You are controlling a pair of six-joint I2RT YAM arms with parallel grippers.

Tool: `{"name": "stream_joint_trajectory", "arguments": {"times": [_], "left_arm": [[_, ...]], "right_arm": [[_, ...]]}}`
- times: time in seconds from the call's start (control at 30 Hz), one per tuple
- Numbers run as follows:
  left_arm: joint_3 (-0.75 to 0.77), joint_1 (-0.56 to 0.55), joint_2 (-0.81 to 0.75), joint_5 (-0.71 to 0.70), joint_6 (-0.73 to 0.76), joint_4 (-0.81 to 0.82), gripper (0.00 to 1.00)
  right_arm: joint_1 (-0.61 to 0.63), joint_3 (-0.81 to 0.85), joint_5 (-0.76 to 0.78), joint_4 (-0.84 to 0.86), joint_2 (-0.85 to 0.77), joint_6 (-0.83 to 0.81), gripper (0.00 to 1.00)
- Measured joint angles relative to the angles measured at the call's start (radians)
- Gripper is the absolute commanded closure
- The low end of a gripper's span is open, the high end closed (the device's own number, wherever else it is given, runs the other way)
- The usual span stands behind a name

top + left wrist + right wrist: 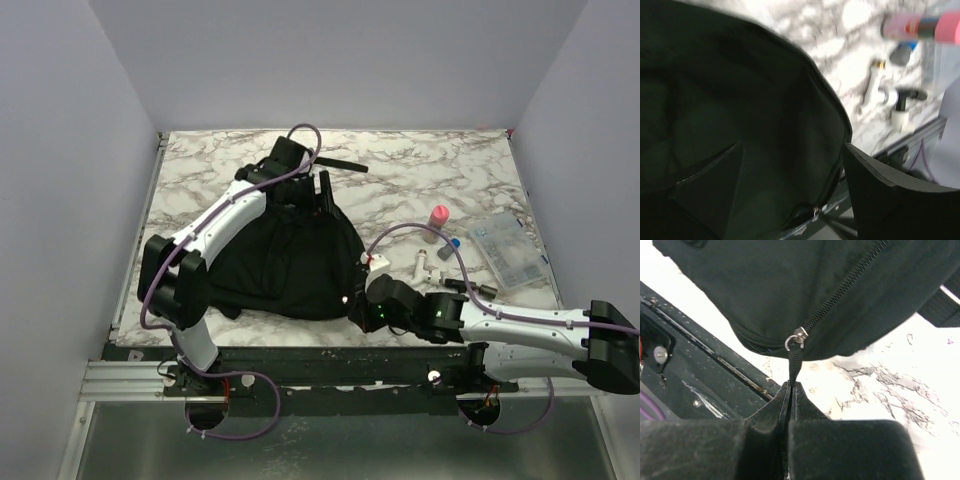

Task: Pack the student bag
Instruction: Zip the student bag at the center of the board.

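The student bag (290,265), a large soft black backpack, lies on the marble table left of centre. Its near right corner fills the top of the right wrist view, with a zipper line running up to the right. My right gripper (791,385) is shut on the black zipper pull tab (795,365) that hangs from the metal slider (799,336); in the top view this gripper (362,300) sits at the bag's near right edge. My left gripper (792,145) hovers over the bag's far end (315,190), its fingers (880,190) spread wide with only black bag fabric (740,100) below.
Right of the bag lie a pink bottle (438,215), white tube pieces (425,262), a small blue item (455,241) and a clear plastic case (505,248). The dark metal rail (330,355) runs along the table's near edge, just beside the right gripper.
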Motion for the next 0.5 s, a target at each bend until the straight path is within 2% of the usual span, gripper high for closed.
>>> {"name": "stream_joint_trajectory", "arguments": {"times": [0.17, 0.3, 0.37, 0.4, 0.5], "left_arm": [[-0.167, -0.129, -0.111, 0.025, 0.043, 0.011, 0.19], [-0.238, -0.274, -0.106, 0.02, 0.064, 0.014, 0.23], [-0.244, -0.309, -0.086, 0.014, 0.068, 0.011, 0.26], [-0.243, -0.319, -0.072, 0.011, 0.07, 0.016, 0.3], [-0.222, -0.328, -0.019, 0.0, 0.076, 0.012, 0.57]], "right_arm": [[0.0, -0.08, 0.022, 0.026, -0.041, 0.038, 1.0], [0.0, -0.122, 0.028, 0.042, -0.103, 0.068, 1.0], [0.0, -0.122, 0.031, 0.048, -0.117, 0.079, 1.0], [0.0, -0.122, 0.032, 0.049, -0.121, 0.082, 1.0], [0.0, -0.122, 0.037, 0.048, -0.121, 0.084, 1.0]]}}
